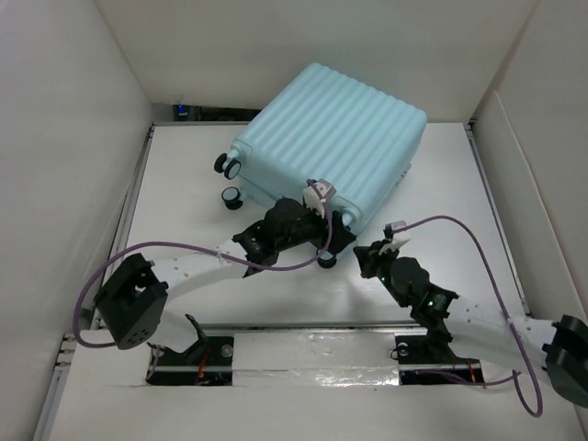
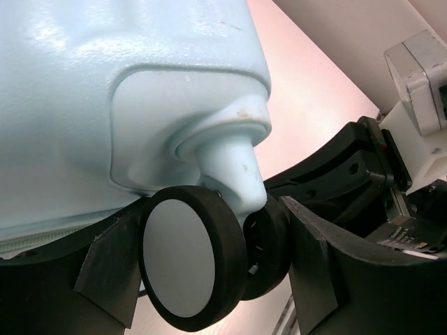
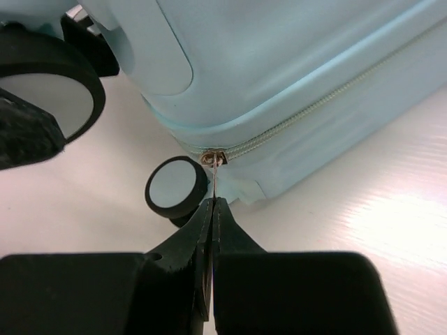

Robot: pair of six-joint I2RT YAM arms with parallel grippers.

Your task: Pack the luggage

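Firmly, right claw (image 3: pixel 213 204) pinches the thin metal zipper pull (image 3: pixel 213 164) on a ribbed aqua hard-shell suitcase (image 1: pixel 335 129); left claw (image 2: pixel 209 255) gapes around its round black wheel (image 2: pixel 183 262).

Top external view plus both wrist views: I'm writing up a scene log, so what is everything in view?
luggage: one, pale aqua, lying flat at the table's far middle.
wheels: four, black with white hubs, at the luggage's left and near corners.
zipper pull: one, metal, at the luggage's near corner.
table: one, white, under everything.
walls: white panels, around the table.
cables: two, purple, along the arms.
left gripper: black, fingers either side of a wheel.
right gripper: black, shut on the zipper pull.
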